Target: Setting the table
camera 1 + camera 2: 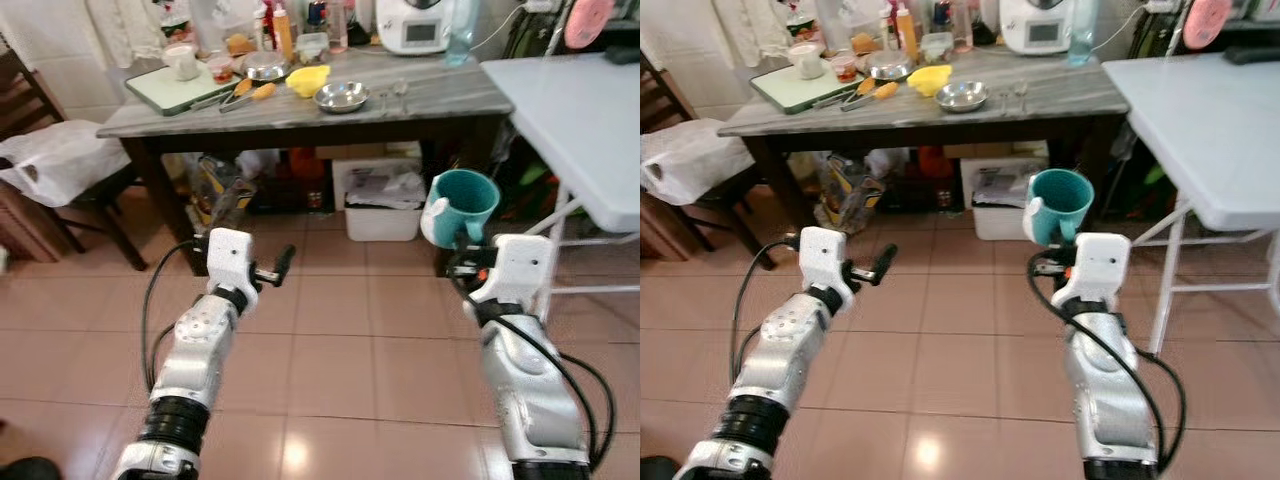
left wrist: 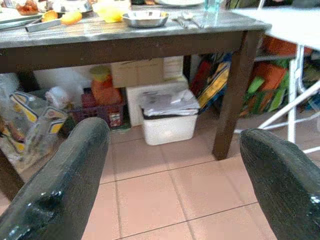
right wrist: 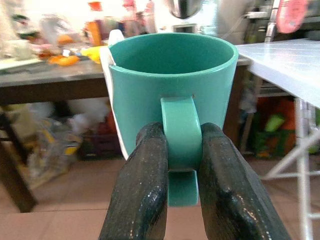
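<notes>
Gripping a teal mug [image 3: 170,95] by its handle, the right hand [image 3: 182,165] holds it upright above the tiled floor [image 1: 340,340], with the two black fingers [image 3: 142,190] pinched on either side of the handle. The mug's mouth faces up and the part of its inside that shows is bare; a white patch runs down its left side. It hangs in the air in front of the dark surface [image 1: 420,105] and just left of the white folding surface [image 1: 580,130] that stands on the right.

To the left, the left hand [image 1: 270,270] is held out over the floor with its fingers [image 2: 55,190] spread wide apart and holding nothing.

Farther off, the dark surface carries a round steel bowl [image 1: 341,96] near its front edge; nothing lies in it. Just left of it sits a yellow object [image 1: 308,80], and left again a green cutting board [image 1: 175,88] with a white cup [image 1: 182,62] standing on it. Bottles and a white appliance [image 1: 418,25] crowd the far edge.

Under that surface a white bin [image 2: 169,117] stands on the floor, filled to the top with crumpled paper or plastic. At far left a white plastic bag [image 1: 55,160] lies on a dark chair [image 1: 30,100].
</notes>
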Motion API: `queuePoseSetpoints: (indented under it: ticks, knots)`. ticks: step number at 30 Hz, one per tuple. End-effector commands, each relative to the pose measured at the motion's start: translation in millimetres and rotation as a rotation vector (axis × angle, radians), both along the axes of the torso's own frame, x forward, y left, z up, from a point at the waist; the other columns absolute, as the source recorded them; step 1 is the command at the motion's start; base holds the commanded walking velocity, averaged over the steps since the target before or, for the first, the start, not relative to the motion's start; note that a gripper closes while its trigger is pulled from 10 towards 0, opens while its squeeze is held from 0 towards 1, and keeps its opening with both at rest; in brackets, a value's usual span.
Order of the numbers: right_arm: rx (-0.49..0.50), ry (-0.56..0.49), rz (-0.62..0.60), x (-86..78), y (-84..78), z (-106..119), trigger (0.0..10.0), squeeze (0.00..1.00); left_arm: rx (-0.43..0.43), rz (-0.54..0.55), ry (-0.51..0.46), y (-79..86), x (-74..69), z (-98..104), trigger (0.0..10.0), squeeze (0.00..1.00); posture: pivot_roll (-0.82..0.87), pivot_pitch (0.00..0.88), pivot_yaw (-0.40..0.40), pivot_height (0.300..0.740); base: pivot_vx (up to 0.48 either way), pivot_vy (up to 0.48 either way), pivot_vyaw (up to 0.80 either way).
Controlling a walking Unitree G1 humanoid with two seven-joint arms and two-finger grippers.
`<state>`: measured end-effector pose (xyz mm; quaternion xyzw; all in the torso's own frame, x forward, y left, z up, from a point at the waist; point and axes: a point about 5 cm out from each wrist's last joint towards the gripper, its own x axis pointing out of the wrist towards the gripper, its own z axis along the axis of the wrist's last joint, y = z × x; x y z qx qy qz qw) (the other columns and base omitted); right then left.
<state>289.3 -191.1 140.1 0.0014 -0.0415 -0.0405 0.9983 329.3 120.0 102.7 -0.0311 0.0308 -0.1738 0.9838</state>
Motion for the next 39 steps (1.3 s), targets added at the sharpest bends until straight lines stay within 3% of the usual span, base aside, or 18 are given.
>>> queuePoseSetpoints:
  ticks: [1, 19, 39]
  knots:
    - [0.006, -0.042, 0.02, 2.7, 6.8, 9.2, 10.0, 0.0, 0.002, 0.015, -0.006, 10.2, 1.9, 3.5, 10.0, 0.0, -0.09, 0.0, 0.076, 0.74, 0.0, 0.0, 0.0]
    - [-0.003, -0.037, 0.037, 2.7, 11.8, 6.8, 10.0, 0.0, -0.035, -0.071, 0.019, 0.0, -3.1, 0.0, 10.0, 0.0, -0.09, 0.0, 0.081, 0.74, 0.329, 0.0, 0.0]
    - [-0.009, -0.043, 0.041, 2.9, 13.5, 6.4, 10.0, 0.0, -0.037, -0.114, 0.031, -4.6, -5.2, -0.2, 10.0, 0.0, -0.09, 0.0, 0.09, 0.74, 0.48, 0.0, 0.0]
